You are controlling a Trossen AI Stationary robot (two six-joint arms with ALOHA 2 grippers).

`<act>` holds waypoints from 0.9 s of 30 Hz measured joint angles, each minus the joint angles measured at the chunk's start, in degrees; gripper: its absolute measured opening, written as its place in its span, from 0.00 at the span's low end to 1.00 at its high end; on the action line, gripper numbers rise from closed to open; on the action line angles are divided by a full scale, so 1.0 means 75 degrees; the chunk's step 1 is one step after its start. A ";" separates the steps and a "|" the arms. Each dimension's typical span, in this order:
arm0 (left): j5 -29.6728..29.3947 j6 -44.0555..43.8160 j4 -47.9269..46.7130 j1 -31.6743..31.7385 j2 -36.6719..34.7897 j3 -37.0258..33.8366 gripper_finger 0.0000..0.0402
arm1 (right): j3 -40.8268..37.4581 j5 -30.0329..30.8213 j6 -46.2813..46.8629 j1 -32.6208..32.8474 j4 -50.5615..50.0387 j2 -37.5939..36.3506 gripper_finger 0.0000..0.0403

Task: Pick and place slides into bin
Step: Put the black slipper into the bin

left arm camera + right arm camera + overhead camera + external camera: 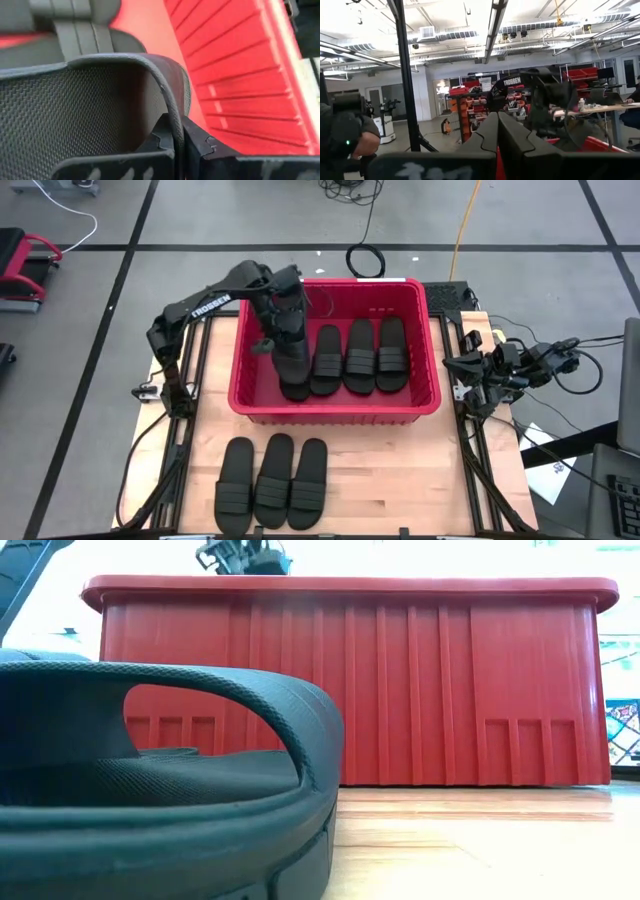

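High view, left to right. The left arm, lettered "TROSSEN" in white, reaches over the rim of the bin [334,408], and the left gripper [290,370] hangs at the bin's left side. In the left wrist view its fingers [165,142] are pinched closed on the edge of the held slide [90,115] (textured sole facing the camera). That slide [292,375] stands long axis running near edge to far wall, just beside three slides in the bin [360,356], which lie flat, abreast, straps up, long axes likewise running front to back. On the bare wood in front of the bin lie three slides on the table [272,482], side by side and touching, long axes again front to back, fanned slightly. In the low view the nearest slide [160,780] fills the foreground before the bin's ribbed wall [400,690]. The right gripper [468,385] waits beyond the bin's right wall, above the table's right edge; its wrist view shows its fingers [495,145] pressed together, holding nothing, with "TROSSEN" readable on the far arm
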 joint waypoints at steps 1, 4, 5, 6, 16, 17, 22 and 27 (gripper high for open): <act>0.0014 0.0044 0.0028 0.0004 -0.0011 -0.0221 0.00 | 0.0000 0.0005 -0.0006 -0.0001 0.0001 0.0000 0.00; 0.0145 0.0328 -0.0011 0.0009 -0.0050 -0.0893 0.00 | 0.0000 0.0016 -0.0019 -0.0001 0.0001 0.0000 0.00; 0.0169 0.0360 0.0024 0.0002 -0.0042 -0.1096 0.00 | 0.0000 0.0052 -0.0011 0.0000 0.0001 0.0000 0.00; 0.0166 0.0375 0.0080 0.0003 -0.0026 -0.1268 0.00 | 0.0000 0.0159 -0.0005 0.0000 0.0001 0.0000 0.00; 0.0784 0.0363 0.0852 0.0057 -0.0035 -0.2103 0.00 | 0.0000 0.0398 0.0098 -0.0001 0.0009 0.0000 0.00; 0.0888 0.0329 0.0929 0.0088 -0.0035 -0.2157 0.00 | 0.0000 0.0398 0.0132 -0.0002 0.0008 0.0000 0.00; 0.1164 0.0324 0.1250 0.0123 -0.0035 -0.2491 0.00 | 0.0000 0.0398 0.0205 -0.0001 0.0010 0.0000 0.00; 0.1158 0.0308 0.1803 0.0111 -0.0038 -0.2819 0.00 | 0.0000 0.0398 0.0226 0.0000 0.0012 0.0000 0.00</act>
